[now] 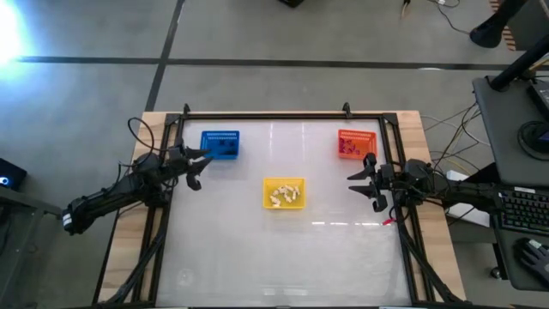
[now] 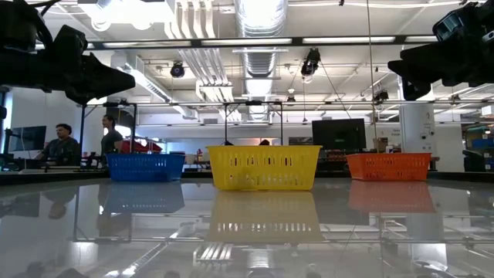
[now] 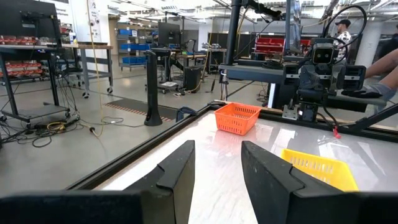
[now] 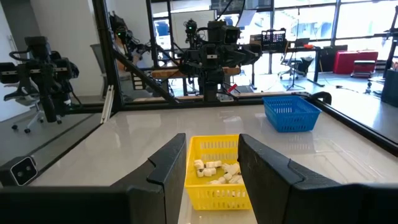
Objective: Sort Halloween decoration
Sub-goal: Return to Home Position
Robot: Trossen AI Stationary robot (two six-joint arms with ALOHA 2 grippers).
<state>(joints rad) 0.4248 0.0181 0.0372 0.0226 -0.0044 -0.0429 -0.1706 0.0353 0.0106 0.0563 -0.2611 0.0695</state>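
Observation:
Three small mesh baskets stand on the glossy white table. The yellow basket [image 1: 283, 192] in the middle holds cream Halloween decoration pieces [image 4: 214, 171]. Dark pieces [image 1: 225, 148] lie in the blue basket [image 1: 220, 144] at the far left. Purple-red pieces [image 1: 349, 148] lie in the orange basket [image 1: 356, 142] at the far right. My left gripper [image 1: 201, 169] hovers level at the table's left edge, open, near the blue basket. My right gripper [image 1: 357, 184] hovers level at the right edge, open, pointing at the yellow basket. Both have nothing between their fingers.
A dark metal frame [image 1: 266, 114] runs around the table top. A small red object [image 1: 388, 221] lies at the right rail. In the low view, people [image 2: 62, 143] sit far behind the table. The near half of the table [image 1: 283, 266] holds no objects.

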